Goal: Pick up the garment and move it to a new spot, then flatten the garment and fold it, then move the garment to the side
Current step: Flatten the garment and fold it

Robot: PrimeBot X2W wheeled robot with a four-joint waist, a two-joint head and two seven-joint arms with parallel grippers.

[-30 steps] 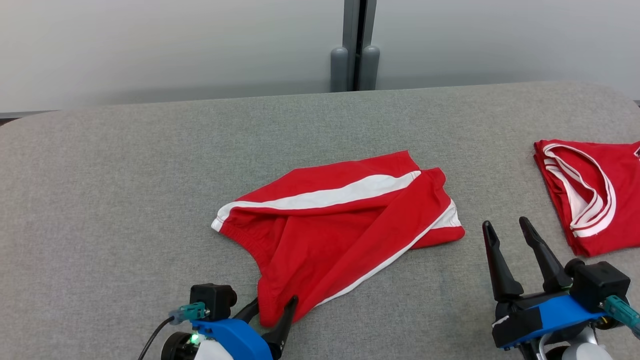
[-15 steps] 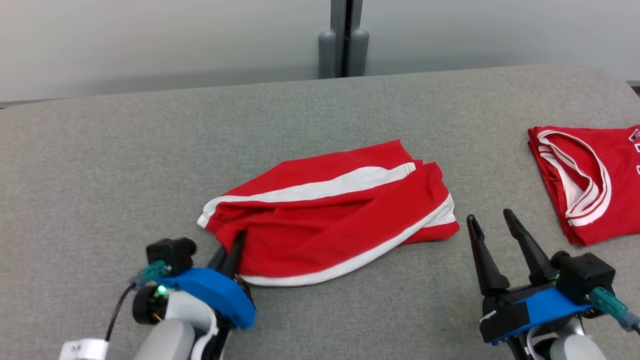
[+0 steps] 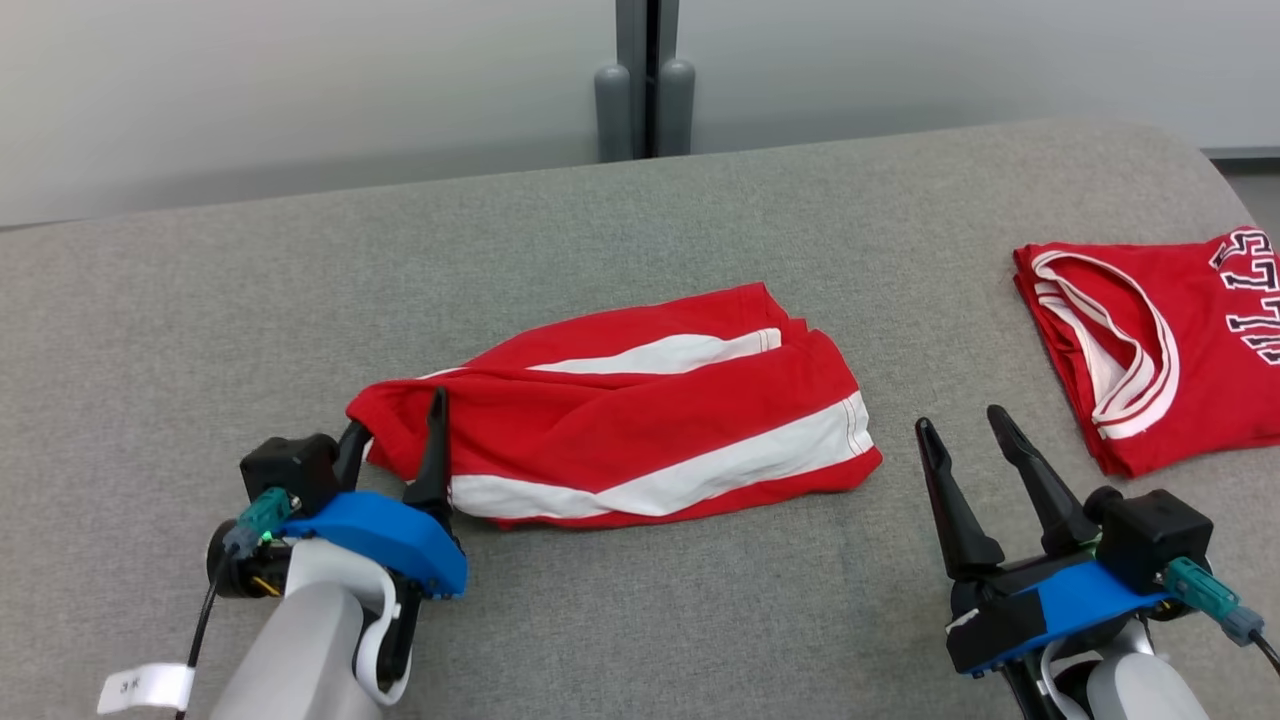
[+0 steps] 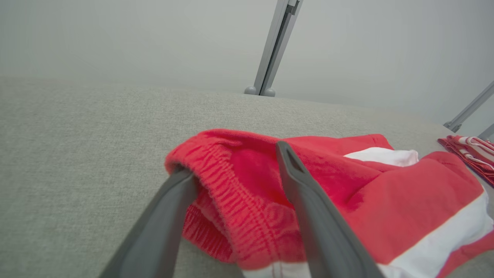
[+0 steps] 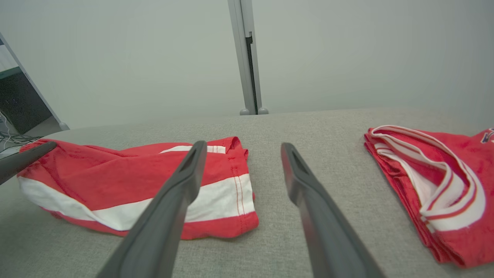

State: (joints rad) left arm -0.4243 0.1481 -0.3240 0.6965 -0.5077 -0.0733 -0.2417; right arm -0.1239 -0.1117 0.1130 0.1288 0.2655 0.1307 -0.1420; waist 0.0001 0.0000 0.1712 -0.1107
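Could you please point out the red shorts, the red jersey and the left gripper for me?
red shorts (image 3: 620,420): head view, on the red middle panel.
red jersey (image 3: 1200,350): head view, on the red cloth beside the collar.
left gripper (image 3: 395,418): head view, midway between its fingertips, at the shorts' waistband.

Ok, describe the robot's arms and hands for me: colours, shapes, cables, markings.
The left hand and right hand each have two long, dark, tapering fingers on a blue mount, beside a black box with a teal plug. The forearms are pale grey. The left one carries a black cable and a white tag.
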